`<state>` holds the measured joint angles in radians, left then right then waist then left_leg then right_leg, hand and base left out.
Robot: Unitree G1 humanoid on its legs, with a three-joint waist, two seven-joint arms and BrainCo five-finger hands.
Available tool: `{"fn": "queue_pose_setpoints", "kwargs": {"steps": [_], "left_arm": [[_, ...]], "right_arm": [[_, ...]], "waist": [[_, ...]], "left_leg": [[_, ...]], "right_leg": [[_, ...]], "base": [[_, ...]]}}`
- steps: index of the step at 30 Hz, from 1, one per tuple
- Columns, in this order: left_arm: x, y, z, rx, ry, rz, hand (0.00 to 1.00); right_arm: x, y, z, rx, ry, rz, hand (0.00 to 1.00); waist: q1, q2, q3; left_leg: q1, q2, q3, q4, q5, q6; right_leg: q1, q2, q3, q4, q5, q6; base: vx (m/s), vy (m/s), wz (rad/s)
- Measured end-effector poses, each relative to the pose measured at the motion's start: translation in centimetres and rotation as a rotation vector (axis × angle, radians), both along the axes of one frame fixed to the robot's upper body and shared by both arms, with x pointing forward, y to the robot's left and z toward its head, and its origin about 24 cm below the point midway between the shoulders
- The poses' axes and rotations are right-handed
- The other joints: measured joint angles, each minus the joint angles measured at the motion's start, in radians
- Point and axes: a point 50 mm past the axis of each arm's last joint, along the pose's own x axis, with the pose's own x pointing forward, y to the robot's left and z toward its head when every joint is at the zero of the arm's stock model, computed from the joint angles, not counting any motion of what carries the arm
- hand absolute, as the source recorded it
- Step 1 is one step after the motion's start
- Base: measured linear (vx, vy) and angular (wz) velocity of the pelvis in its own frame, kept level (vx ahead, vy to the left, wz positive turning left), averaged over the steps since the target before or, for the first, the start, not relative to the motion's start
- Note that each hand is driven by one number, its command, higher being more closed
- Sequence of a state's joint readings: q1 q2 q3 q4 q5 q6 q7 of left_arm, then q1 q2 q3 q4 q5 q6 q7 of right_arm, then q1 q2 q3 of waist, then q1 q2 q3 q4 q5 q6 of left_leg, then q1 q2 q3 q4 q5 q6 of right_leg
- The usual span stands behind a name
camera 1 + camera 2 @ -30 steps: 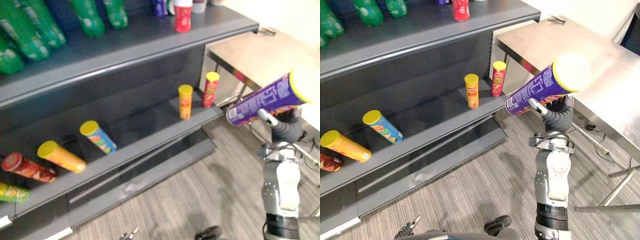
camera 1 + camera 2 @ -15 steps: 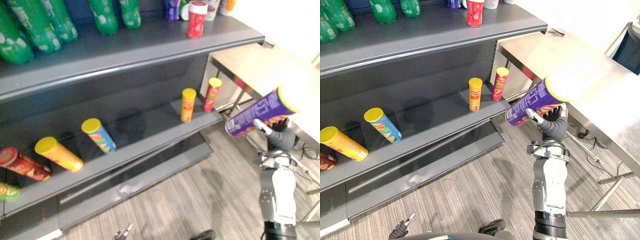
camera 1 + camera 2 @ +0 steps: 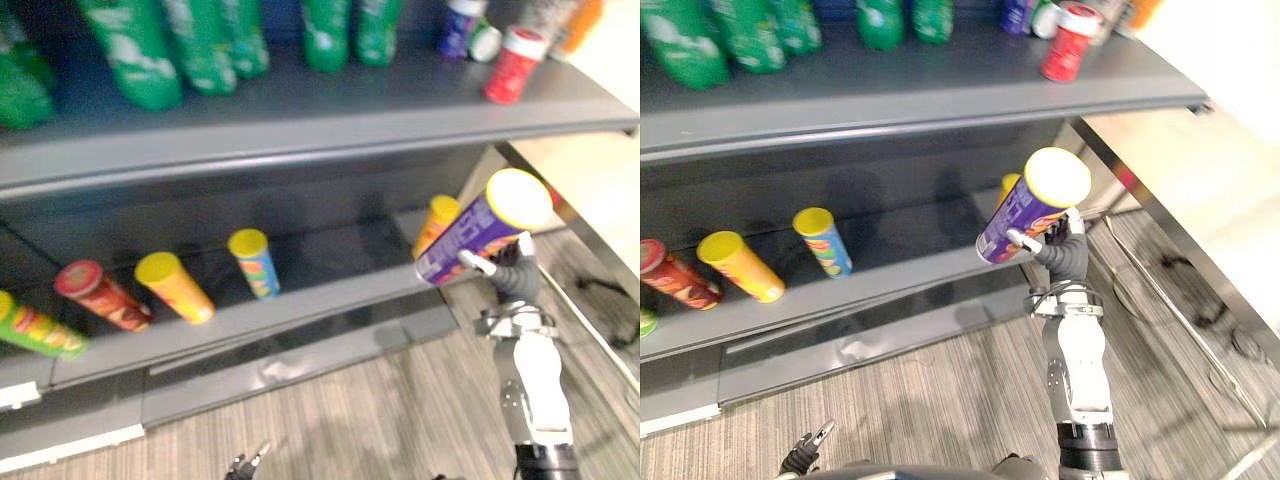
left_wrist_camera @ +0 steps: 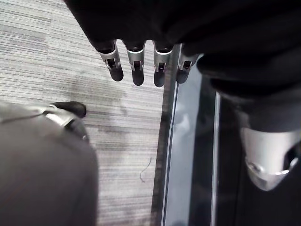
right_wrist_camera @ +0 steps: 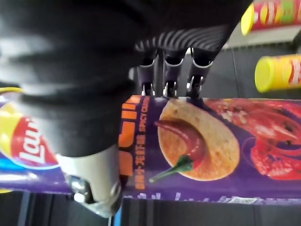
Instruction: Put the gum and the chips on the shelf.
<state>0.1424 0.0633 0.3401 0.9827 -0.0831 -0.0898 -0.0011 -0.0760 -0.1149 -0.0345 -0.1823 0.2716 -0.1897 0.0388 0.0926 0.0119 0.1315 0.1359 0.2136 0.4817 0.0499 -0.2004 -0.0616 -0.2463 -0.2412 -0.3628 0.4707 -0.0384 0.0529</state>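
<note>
The purple chips can [image 3: 470, 232], yellow-lidded and printed with a crisp and a chilli, is gripped in the right hand [image 3: 514, 278]. It is tilted, lid toward 1 o'clock, off the middle shelf [image 3: 300, 312] near its 3 o'clock end.

2 head eyes looking down at the shelf [image 3: 300, 148], shared — left wrist high above floor [image 4: 51, 52], right against can [image 5: 263, 141]

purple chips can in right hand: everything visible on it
The purple chips can is a tall tube with a yellow lid, its label showing a crisp and a red chilli. The right hand grips its middle, fingers curled round it. It is tilted in the air, lid up, base toward the middle shelf, not resting there.
</note>
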Motion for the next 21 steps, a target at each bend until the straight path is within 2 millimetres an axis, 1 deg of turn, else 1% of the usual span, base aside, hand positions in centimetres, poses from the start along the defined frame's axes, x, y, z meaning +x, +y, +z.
{"fn": "queue_pose_setpoints", "kwargs": {"steps": [1, 2, 3, 4, 5, 6, 7, 8, 9, 10, 11, 13, 15, 19, 21], "left_arm": [[0.3, -0.1, 0.0, -0.009, -0.007, 0.01, 0.0], [1.1, -0.3, 0.0, -0.022, -0.02, 0.016, 0.0], [1.9, -0.6, 0.0, -0.031, -0.03, 0.012, 0.0], [2.1, -0.6, 0.1, -0.032, -0.033, 0.01, 0.0], [2.3, -0.3, 0.2, -0.02, -0.045, 0.007, 0.0], [2.4, 0.3, 0.4, -0.003, -0.051, 0.005, 0.0], [1.9, -0.6, 0.0, -0.029, -0.035, 0.016, 0.0], [1.7, -0.8, -0.2, -0.037, -0.025, 0.017, 0.0], [1.4, -1.0, -0.3, -0.044, -0.015, 0.023, 0.0], [1.0, -1.3, -0.4, -0.056, -0.007, 0.042, 0.0], [0.8, -1.5, -0.5, -0.062, -0.001, 0.045, 0.0], [0.5, -1.7, -0.6, -0.072, 0.003, 0.054, 0.0], [0.4, -1.5, -0.6, -0.073, 0.003, 0.073, 0.0], [0.1, -1.4, -0.7, -0.07, 0.009, 0.084, 0.0], [-0.2, -1.2, -0.7, -0.065, 0.015, 0.089, 0.0]], "right_arm": [[0.0, 0.1, 0.1, -0.005, -0.005, 0.007, 1.0], [0.0, 0.0, 0.2, -0.012, -0.009, 0.007, 1.0], [-0.1, -0.2, 0.2, -0.021, -0.007, 0.004, 1.0], [-0.1, -0.3, 0.2, -0.027, -0.006, 0.004, 1.0], [-0.1, -0.3, 0.2, -0.028, -0.005, 0.003, 1.0], [-0.3, -0.4, 0.4, -0.03, -0.015, 0.001, 1.0], [-0.5, -0.4, 0.9, -0.051, -0.038, 0.014, 1.0], [-0.6, -0.4, 1.1, -0.05, -0.048, 0.016, 1.0], [-0.7, -0.3, 1.2, -0.049, -0.056, 0.018, 1.0], [-0.8, -0.3, 1.3, -0.051, -0.059, 0.022, 1.0], [-0.9, -0.3, 1.1, -0.051, -0.054, 0.025, 1.0], [-1.3, -0.2, 0.5, -0.04, -0.03, 0.029, 1.0], [-1.6, -0.1, -0.2, -0.006, -0.007, 0.022, 1.0], [-2.3, 0.0, -1.0, 0.045, 0.021, 0.008, 1.0], [-2.8, -0.2, -1.8, 0.062, 0.052, -0.01, 1.0]], "waist": [[-0.009, 0.006, 0.004], [-0.016, 0.009, 0.008], [-0.03, 0.006, 0.016], [-0.039, 0.002, 0.021], [-0.05, -0.015, 0.024], [-0.06, -0.042, 0.038], [-0.046, 0.01, 0.04], [-0.044, 0.018, 0.04], [-0.036, 0.017, 0.041], [-0.027, 0.021, 0.039], [-0.027, 0.02, 0.04], [-0.028, 0.016, 0.041], [-0.035, 0.012, 0.038], [-0.041, 0.007, 0.026], [-0.051, 0.002, 0.016]], "left_leg": [[-0.005, 0.004, -0.022, -0.006, 0.0, 0.0], [-0.009, -0.002, -0.058, -0.008, 0.0, 0.0], [-0.008, -0.014, -0.099, -0.002, 0.0, -0.001], [-0.007, -0.021, -0.121, 0.005, 0.0, -0.001], [-0.004, -0.038, -0.155, 0.02, -0.002, -0.006], [0.021, -0.058, -0.184, 0.035, -0.012, -0.034], [0.022, -0.013, -0.184, 0.049, -0.018, -0.059], [0.019, -0.004, -0.185, 0.058, -0.011, -0.065], [0.022, 0.0, -0.181, 0.058, 0.002, -0.069], [0.028, 0.016, -0.166, 0.059, 0.024, -0.081], [0.034, 0.026, -0.165, 0.059, 0.037, -0.091], [0.043, 0.05, -0.172, 0.065, 0.047, -0.095], [0.037, 0.061, -0.195, 0.061, 0.053, -0.106], [-0.007, 0.075, -0.221, 0.054, 0.055, -0.11], [-0.029, 0.076, -0.224, 0.028, 0.069, -0.125]], "right_leg": [[-0.019, 0.049, 0.067, -0.04, -0.01, 0.006], [-0.045, 0.108, 0.161, -0.123, -0.006, 0.012], [-0.051, 0.142, 0.239, -0.224, 0.009, 0.034], [-0.048, 0.15, 0.271, -0.278, 0.022, 0.041], [-0.034, 0.157, 0.335, -0.376, 0.082, 0.039], [-0.014, 0.151, 0.385, -0.387, 0.146, 0.045], [-0.002, 0.189, 0.375, -0.36, 0.138, 0.038], [0.005, 0.194, 0.368, -0.362, 0.131, 0.028], [0.009, 0.201, 0.363, -0.363, 0.123, 0.018], [0.017, 0.216, 0.362, -0.363, 0.116, 0.007], [0.027, 0.226, 0.356, -0.363, 0.112, 0.0], [0.055, 0.242, 0.337, -0.38, 0.106, -0.007], [0.085, 0.246, 0.311, -0.426, 0.106, -0.008], [0.102, 0.243, 0.253, -0.483, 0.119, -0.002], [0.114, 0.231, 0.202, -0.513, 0.133, -0.002]], "base": [[0.15, -0.114, 0.89], [0.13, -0.091, 1.07], [0.2, -0.146, 1.18], [0.18, -0.132, 1.33], [0.28, -0.261, 1.44], [0.25, -0.245, 1.17], [0.29, -0.264, 0.71], [0.18, -0.146, 0.11], [0.18, -0.17, 0.01], [0.12, -0.166, -0.02], [0.09, -0.152, 0.02], [0.03, -0.108, 0.19], [-0.02, -0.098, 0.33], [-0.06, -0.044, 0.47], [-0.06, 0.006, 0.67]]}}
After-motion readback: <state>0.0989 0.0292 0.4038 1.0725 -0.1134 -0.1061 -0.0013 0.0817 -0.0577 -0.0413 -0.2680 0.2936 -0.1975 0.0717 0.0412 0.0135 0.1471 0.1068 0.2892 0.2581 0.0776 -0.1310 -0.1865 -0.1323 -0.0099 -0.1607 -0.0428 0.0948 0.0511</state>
